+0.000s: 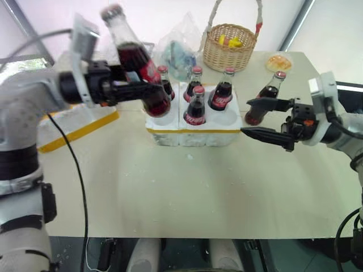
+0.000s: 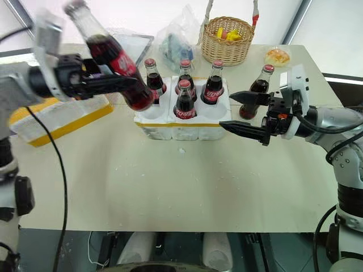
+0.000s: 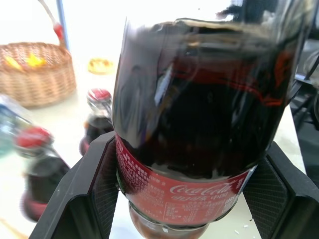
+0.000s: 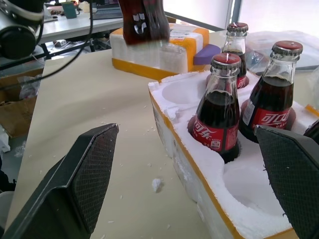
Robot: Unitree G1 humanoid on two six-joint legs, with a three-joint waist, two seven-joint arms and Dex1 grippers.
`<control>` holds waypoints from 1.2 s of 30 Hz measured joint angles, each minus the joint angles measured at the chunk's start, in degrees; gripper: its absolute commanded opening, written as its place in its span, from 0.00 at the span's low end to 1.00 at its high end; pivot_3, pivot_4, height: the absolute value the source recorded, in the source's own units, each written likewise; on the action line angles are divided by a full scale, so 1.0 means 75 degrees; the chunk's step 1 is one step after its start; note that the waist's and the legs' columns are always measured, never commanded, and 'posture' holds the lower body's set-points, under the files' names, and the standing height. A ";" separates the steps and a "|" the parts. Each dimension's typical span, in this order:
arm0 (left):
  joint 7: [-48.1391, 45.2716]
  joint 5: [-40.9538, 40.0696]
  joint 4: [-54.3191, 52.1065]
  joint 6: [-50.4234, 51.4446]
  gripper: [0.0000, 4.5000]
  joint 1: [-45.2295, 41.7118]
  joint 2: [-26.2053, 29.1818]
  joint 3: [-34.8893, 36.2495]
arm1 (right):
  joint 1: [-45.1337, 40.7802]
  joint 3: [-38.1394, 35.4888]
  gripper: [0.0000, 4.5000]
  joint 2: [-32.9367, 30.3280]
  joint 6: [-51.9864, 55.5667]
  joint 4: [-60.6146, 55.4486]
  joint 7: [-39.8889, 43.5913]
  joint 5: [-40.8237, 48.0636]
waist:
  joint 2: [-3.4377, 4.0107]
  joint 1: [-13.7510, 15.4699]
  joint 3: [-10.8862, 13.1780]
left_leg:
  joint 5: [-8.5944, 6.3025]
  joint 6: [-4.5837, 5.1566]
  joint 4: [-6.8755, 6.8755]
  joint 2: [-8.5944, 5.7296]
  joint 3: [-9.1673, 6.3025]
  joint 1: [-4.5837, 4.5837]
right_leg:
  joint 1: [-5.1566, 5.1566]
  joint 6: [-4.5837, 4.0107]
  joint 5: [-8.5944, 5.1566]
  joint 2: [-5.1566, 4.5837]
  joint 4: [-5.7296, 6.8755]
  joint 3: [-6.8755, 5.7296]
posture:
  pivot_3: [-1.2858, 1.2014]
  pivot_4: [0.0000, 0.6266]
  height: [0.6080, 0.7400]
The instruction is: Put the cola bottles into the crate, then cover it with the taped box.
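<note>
The left gripper (image 1: 133, 90) was closed on 1 dark glass cola bottle with a red cap (image 1: 136, 56), tilted, base hanging above the near-left empty well of the low white foam crate (image 1: 190, 133) on the bench (image 1: 187, 187). The right gripper (image 1: 258, 118) stood wide open and empty, just beside the crate's right end.

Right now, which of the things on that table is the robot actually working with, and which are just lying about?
Part of the job:
cola bottle in the left hand
four cola bottles in the crate
cola bottle on the table
crate
taped box

Lying about:
wicker basket
clear plastic bag
wrapped bun
</note>
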 measured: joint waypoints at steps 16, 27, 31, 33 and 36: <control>-0.0046 0.1632 0.2456 -0.1753 0.62 -0.0220 -0.1274 -0.0864 | 0.0198 -0.0176 1.00 -0.0051 0.0212 -0.0305 -0.0309 0.0124 | 0.0000 0.0026 0.0001 | -0.0001 0.0003 0.0036 -0.0005 -0.0003 -0.0053 | -0.0027 0.0011 0.0007 -0.0002 0.0000 -0.0001 | 0.52 0.24 0.98; -0.0953 0.2163 0.2210 -0.1857 0.62 -0.0324 -0.0578 -0.1381 | 0.0269 -0.0176 1.00 0.0138 0.0137 -0.0367 -0.0373 0.0184 | 0.0000 0.0003 0.0000 | -0.0002 0.0003 0.0051 -0.0005 -0.0004 -0.0071 | -0.0042 0.0018 0.0013 -0.0001 0.0004 -0.0001 | 0.52 0.24 0.98; -0.1183 0.2339 0.2238 -0.1860 0.62 -0.0543 -0.0455 -0.1598 | 0.0299 -0.0171 1.00 0.0164 0.0022 -0.0366 -0.0376 0.0176 | 0.0000 -0.0018 0.0000 | -0.0002 0.0004 0.0048 -0.0003 -0.0003 -0.0084 | -0.0063 0.0017 0.0013 0.0001 0.0010 0.0000 | 0.52 0.24 0.98; -0.1201 0.2496 0.2293 -0.1925 0.62 -0.0590 -0.0524 -0.1658 | 0.0300 -0.0159 1.00 0.0194 -0.0036 -0.0358 -0.0379 0.0167 | 0.0001 -0.0020 0.0000 | -0.0002 0.0005 0.0049 -0.0004 -0.0002 -0.0084 | -0.0062 0.0018 0.0013 0.0000 0.0010 0.0000 | 0.52 0.24 0.98; -0.1131 0.2779 0.2556 -0.2047 0.62 -0.0588 -0.0771 -0.1879 | 0.0299 -0.0154 1.00 0.0245 -0.0111 -0.0351 -0.0385 0.0156 | 0.0001 0.0016 0.0000 | -0.0001 0.0006 0.0056 -0.0004 -0.0002 -0.0085 | -0.0061 0.0018 0.0014 0.0001 0.0015 0.0000 | 0.52 0.24 0.98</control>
